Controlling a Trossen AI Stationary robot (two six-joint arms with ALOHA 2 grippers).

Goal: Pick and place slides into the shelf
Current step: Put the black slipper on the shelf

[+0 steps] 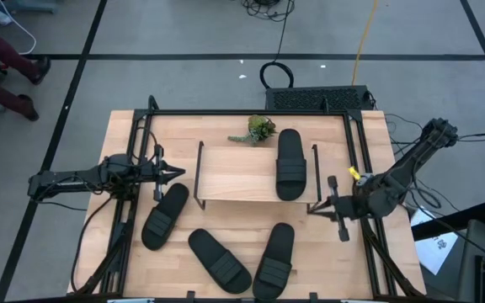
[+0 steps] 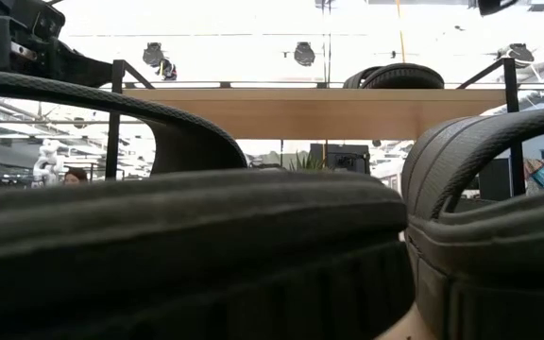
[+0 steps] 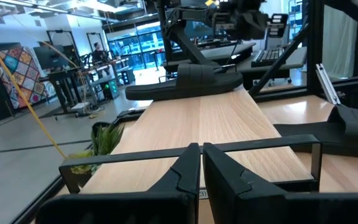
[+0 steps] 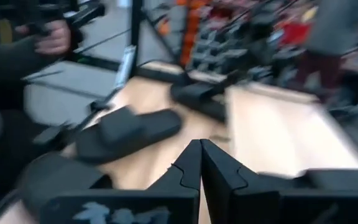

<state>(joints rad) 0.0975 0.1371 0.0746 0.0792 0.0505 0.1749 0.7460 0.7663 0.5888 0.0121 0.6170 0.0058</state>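
The shelf [image 1: 242, 172] stands mid-table on its black wire sides, light wood board on top. One black slide [image 1: 290, 164] lies flat on that board, also seen in the left wrist view [image 3: 188, 81] and the low view [image 2: 395, 76]. Three more slides lie soles down on the table before the shelf: left [image 1: 165, 215], middle [image 1: 219, 259], right [image 1: 274, 261]. My left gripper [image 1: 179, 172] [image 3: 201, 155] hovers shut by the shelf's left end. My right gripper [image 1: 311, 209] [image 4: 199, 152] hovers shut off the shelf's right near corner, with slides [image 4: 129, 134] ahead of it.
A small green plant [image 1: 255, 130] lies behind the shelf near the table's far edge. Black frame rails [image 1: 133, 168] run along the table's left and right sides. Two slides fill the foreground of the low view [image 2: 206, 255]. A person's legs [image 1: 7, 76] show on the floor, far left.
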